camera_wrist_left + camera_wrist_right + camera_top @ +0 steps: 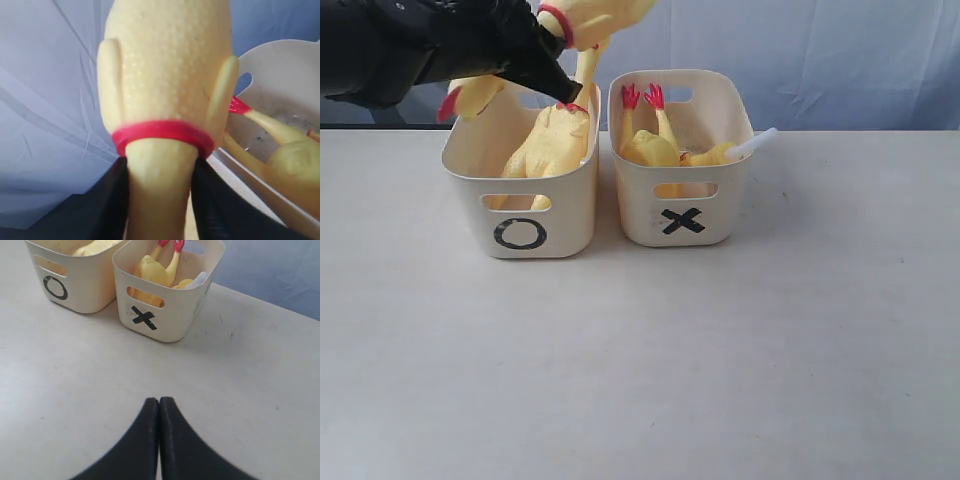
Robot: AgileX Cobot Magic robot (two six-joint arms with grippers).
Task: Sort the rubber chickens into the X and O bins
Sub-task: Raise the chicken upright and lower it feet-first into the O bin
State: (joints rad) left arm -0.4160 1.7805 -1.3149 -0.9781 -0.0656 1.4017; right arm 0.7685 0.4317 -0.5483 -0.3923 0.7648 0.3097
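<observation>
My left gripper (552, 45) is shut on the neck of a yellow rubber chicken (605, 15), just below its red neck band (160, 132). It holds the chicken above the back of the O bin (520, 215); in the left wrist view the black fingers (107, 200) flank the neck, and the body (167, 60) fills the upper middle of the frame. Another chicken (555, 140) lies in the O bin. In the X bin (680, 205) a chicken (650, 148) lies with its red feet (643, 96) up. My right gripper (159, 402) is shut and empty, over bare table in front of the X bin (170, 315).
The two bins stand side by side at the back of a pale table (640, 360), in front of a blue-grey backdrop (840, 60). A white piece (755, 143) sticks out of the X bin's right corner. A yellow and red part (465, 98) shows under my left arm.
</observation>
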